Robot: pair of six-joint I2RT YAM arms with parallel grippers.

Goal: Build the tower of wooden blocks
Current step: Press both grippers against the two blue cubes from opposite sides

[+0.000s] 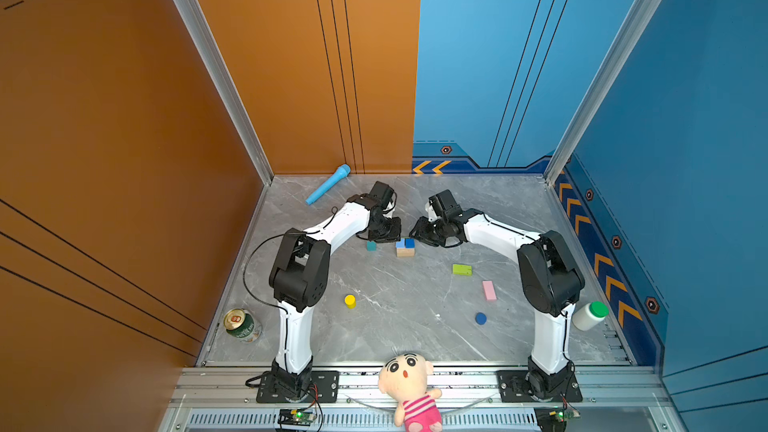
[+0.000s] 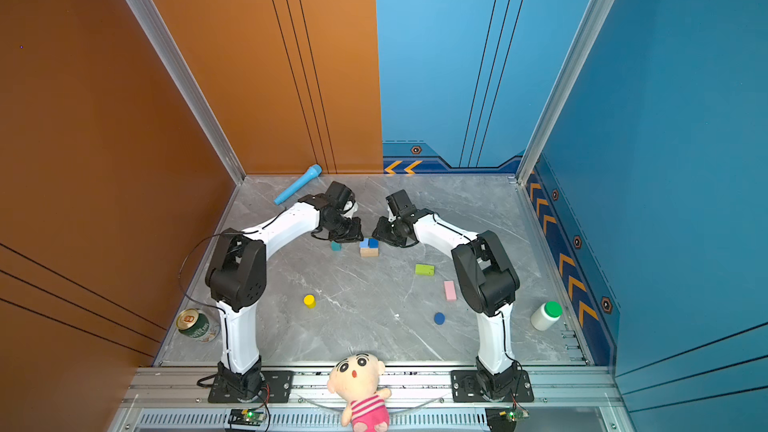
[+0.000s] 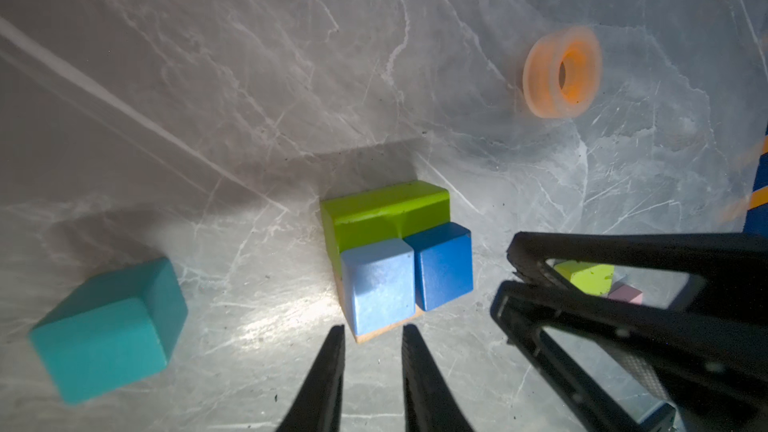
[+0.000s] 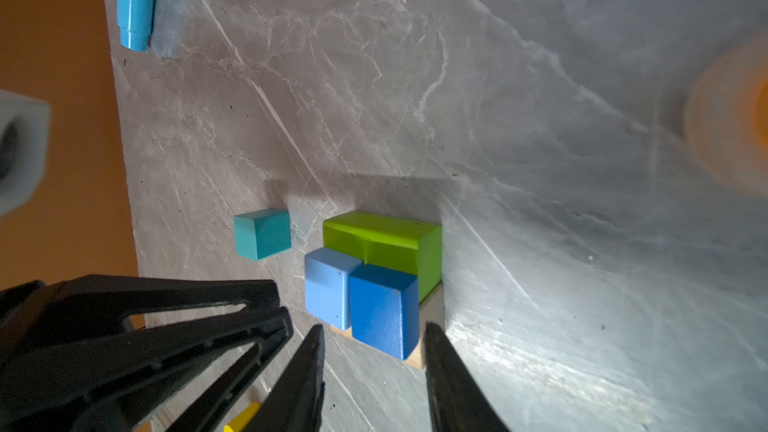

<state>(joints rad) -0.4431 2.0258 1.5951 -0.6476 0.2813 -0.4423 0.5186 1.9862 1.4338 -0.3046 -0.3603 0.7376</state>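
Left tool [image 3: 374, 327] empty, parted; right tool [image 4: 374, 325] parted astride dark blue cube [image 4: 384, 309], contact unclear. Tower barely begun at worktop [image 1: 415, 334] centre: that cube, light blue cube [image 3: 380, 284] on tan brick [image 1: 405, 252], lime green brick [image 3: 384, 207] against them. Loose: teal cube [image 1: 371, 246] 9 o'clock; spare green brick [image 1: 462, 269], pink brick [image 1: 489, 290], yellow cylinder [image 1: 350, 301], blue cylinder [image 1: 481, 318] 4–7 o'clock

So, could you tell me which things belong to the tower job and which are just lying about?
Job: tan wooden brick, lime green brick on it, light blue cube, dark blue cube, teal cube, loose lime green brick, pink brick, yellow cylinder, dark blue cylinder.
Clutter: blue toy microphone, orange tape ring, green drink can, white green-capped bottle, plush doll.
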